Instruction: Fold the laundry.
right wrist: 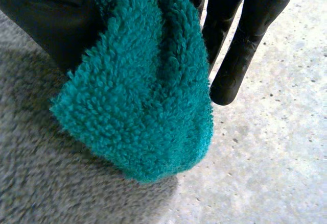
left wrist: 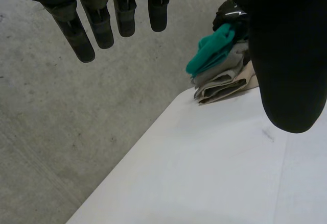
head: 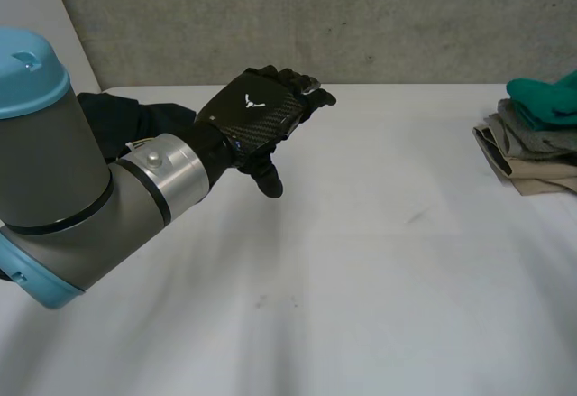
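A teal fleecy cloth hangs between the thumb and fingers of my right hand, which pinches its upper part. It hangs just over a grey cloth. In the head view the teal cloth tops a stack of folded laundry at the table's right edge. My left hand hovers above the table's middle, its fingers straight and holding nothing. From its wrist the stack lies beyond the thumb.
A black cloth lies on the white table at the far left, partly behind my left arm. A concrete wall stands behind the table. Bare concrete wall shows beside the stack.
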Tool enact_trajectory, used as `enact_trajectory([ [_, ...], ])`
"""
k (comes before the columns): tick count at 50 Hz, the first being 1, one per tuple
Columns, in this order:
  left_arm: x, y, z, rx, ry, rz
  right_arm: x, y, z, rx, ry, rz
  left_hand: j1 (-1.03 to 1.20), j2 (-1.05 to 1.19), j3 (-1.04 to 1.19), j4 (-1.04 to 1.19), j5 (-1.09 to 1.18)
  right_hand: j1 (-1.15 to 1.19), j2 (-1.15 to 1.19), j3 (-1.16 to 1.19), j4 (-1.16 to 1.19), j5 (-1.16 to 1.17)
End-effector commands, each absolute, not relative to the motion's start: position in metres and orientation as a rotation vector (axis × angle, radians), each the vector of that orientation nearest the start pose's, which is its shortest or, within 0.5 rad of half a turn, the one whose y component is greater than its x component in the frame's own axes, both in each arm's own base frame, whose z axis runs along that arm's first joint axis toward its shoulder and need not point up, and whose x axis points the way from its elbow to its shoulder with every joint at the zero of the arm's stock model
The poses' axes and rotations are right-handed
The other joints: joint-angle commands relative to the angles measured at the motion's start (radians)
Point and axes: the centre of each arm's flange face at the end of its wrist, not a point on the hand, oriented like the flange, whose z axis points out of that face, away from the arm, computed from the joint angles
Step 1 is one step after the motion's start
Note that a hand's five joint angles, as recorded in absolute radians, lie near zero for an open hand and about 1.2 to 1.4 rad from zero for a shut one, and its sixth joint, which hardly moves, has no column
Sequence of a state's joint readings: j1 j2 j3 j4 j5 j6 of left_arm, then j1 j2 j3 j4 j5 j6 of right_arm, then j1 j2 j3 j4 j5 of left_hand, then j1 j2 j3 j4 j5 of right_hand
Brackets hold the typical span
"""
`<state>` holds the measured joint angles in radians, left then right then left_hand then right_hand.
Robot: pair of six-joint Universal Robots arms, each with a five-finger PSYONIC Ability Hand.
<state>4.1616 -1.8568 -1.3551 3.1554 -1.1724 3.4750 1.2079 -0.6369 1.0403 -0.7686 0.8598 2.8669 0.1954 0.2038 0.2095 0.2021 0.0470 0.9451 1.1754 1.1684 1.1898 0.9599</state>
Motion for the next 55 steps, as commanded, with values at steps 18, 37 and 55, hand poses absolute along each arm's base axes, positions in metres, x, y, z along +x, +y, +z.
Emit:
enact_trajectory([
  [18,-0.335,-0.213,0.287,1.591,2.123,-2.424,-0.054,-0.457,0.197,-0.581,2.218,-2.295,-0.014,-0.023,-0.028,-0.021,-0.04,-0.771,-1.001,-0.994,-1.015,-0.96],
  [37,-0.315,-0.237,0.31,1.289,2.067,-2.492,-0.077,-0.44,0.329,-0.482,2.437,-2.873,-0.017,-0.026,-0.031,-0.024,-0.043,-0.771,-1.001,-0.994,-1.015,-0.96],
  [55,-0.158,-0.433,0.213,0.77,1.929,-2.023,0.207,-0.315,0.253,-1.075,1.506,-2.326,-0.021,-0.029,-0.035,-0.028,-0.047,-0.771,-1.001,-0.994,-1.015,-0.96],
])
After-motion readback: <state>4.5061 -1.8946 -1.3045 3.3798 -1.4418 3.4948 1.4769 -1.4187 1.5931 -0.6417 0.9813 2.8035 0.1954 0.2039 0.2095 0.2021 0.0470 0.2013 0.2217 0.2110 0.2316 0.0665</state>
